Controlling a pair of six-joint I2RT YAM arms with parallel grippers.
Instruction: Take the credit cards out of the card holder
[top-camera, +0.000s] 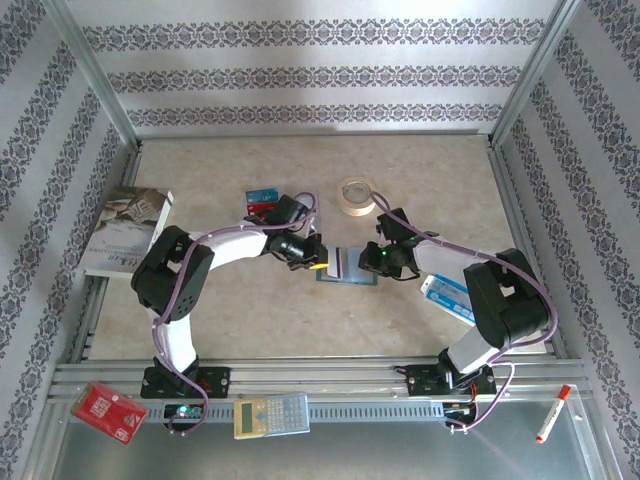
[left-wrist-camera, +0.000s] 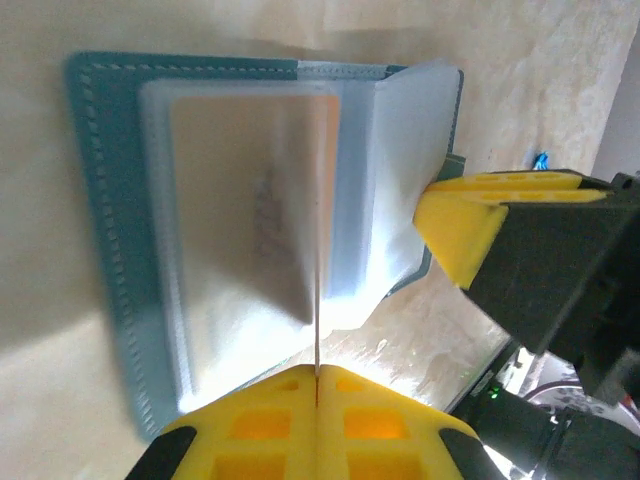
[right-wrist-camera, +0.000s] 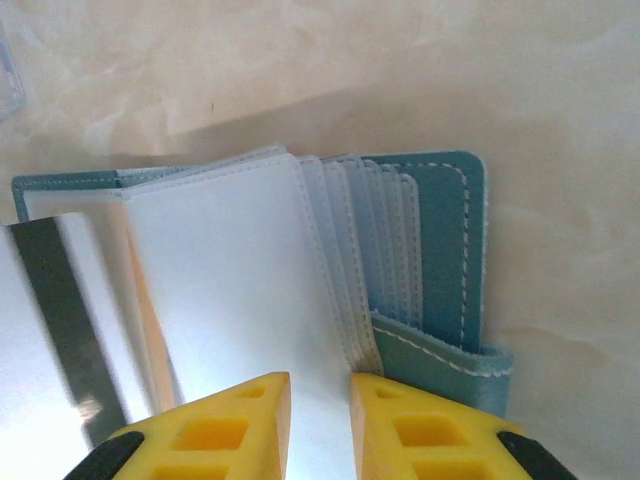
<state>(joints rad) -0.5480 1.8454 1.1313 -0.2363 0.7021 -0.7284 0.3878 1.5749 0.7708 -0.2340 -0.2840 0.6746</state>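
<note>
Left gripper (top-camera: 312, 262) and right gripper (top-camera: 377, 258) meet at the card holder (top-camera: 345, 266) mid-table; two credit cards (top-camera: 262, 198) already lie out. Left wrist: clenched on a silver-grey card (left-wrist-camera: 318, 250) (edge-on), already free. Right wrist: jaws part open at a clear sleeve (right-wrist-camera: 240, 280)

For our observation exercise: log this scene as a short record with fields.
Card holder: open, flat on table centre
Left gripper: shut on a silver card, seen edge-on
Right gripper: set against a clear sleeve page; grip unclear
Loose cards: blue and red, left of the tape roll
Near edge: calculator
</note>
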